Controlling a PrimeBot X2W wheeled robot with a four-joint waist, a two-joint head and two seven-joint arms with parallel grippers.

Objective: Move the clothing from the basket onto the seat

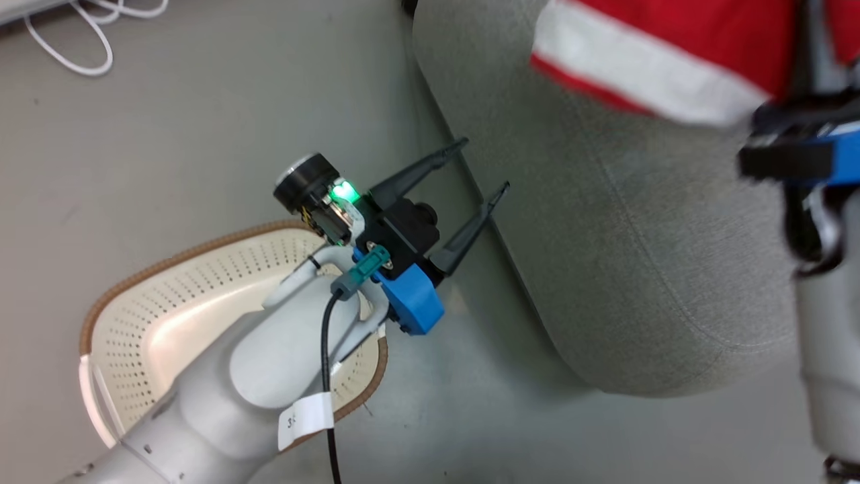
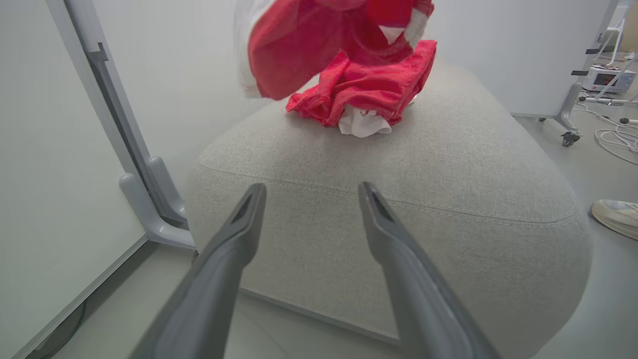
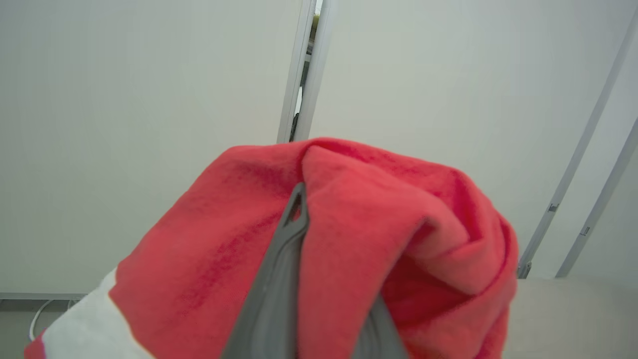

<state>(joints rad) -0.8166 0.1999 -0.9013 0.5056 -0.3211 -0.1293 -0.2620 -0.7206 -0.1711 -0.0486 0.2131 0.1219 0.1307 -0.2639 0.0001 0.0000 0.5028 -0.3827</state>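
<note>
One red and white piece of clothing lies crumpled on top of the grey seat. A second piece hangs above it and also shows over the seat as a red cloth with a white band. My right gripper is shut on this cloth, which drapes over its fingers. At the head view's right edge that gripper is blurred. My left gripper stands open and holds nothing, just off the seat's side, its fingers pointing at the cushion. The basket sits on the floor under my left forearm, its visible inside bare.
White partition panels with grey feet stand close behind the seat. A white cable loops on the floor beyond the basket. A person's shoe is on the floor by the seat's right side, with a wheeled stand and cables behind it.
</note>
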